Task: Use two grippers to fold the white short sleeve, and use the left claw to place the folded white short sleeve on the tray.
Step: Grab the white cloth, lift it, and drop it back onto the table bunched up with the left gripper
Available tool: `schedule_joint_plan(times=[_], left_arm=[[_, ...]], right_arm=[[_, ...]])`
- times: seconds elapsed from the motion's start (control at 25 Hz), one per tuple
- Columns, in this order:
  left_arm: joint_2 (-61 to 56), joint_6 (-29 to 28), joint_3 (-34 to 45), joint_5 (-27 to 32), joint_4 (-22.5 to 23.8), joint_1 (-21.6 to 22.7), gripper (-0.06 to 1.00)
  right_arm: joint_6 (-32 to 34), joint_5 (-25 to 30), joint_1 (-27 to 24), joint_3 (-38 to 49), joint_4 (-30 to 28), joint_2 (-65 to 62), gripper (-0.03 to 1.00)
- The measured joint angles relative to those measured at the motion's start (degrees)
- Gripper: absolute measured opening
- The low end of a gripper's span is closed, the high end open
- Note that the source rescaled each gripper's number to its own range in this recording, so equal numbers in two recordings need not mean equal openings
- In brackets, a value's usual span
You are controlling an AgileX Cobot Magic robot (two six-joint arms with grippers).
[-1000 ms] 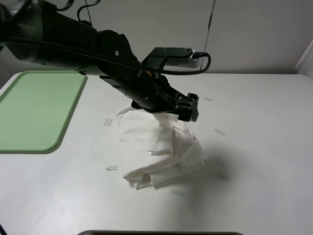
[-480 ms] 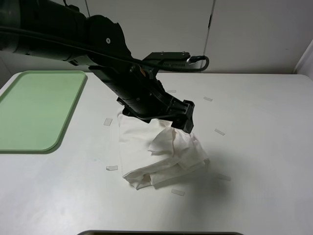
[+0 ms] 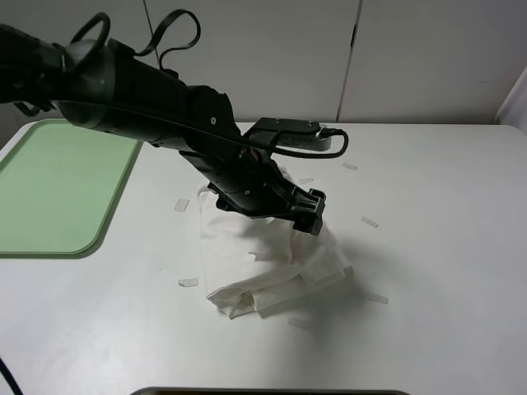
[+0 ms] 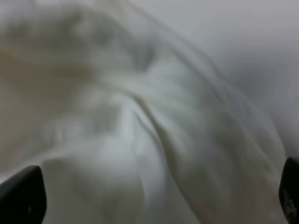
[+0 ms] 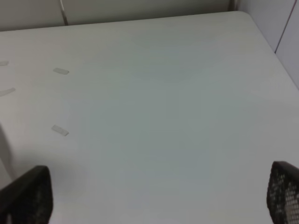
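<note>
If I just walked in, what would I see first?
First, the big black left arm stretching in from the left, with its left gripper low over the crumpled white T-shirt in the middle of the table, jaws wide open. After that, the pale green tray at the table's left edge.

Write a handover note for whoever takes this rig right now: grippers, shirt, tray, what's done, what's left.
Left gripper: jaws open, low over the white short sleeve, gripping nothing.
Right gripper: jaws open, empty, over bare table.
White short sleeve: wrinkled, folded bundle mid-table. Tray: at the table's left edge, nothing on it.
Done: folding, apparently.
Left: close the left jaws on the bundle and carry it to the tray.
</note>
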Motion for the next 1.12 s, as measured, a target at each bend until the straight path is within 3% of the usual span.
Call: schedule_joint_plan(times=[0.24,0.68,0.8,1.12], left_arm=[[2.36,0.65,-3.03,-5.45,0.00,0.00,1.00],[5.36,4.18,-11.59,-10.04,-0.01,0.00,1.00],[5.29,4.55,-13.57,-6.96,-0.01,0.00,1.00],[5.04,4.39,-15.51,10.96,-0.01,0.00,1.00]], right_arm=[[0.00,0.00,0.00,0.00,0.00,0.00,1.00],[0.00,0.00,0.00,0.00,0.04,0.00,1.00],[0.00,0.00,0.00,0.00,0.07,0.00,1.00],[0.00,0.00,0.00,0.00,0.18,0.00,1.00]])
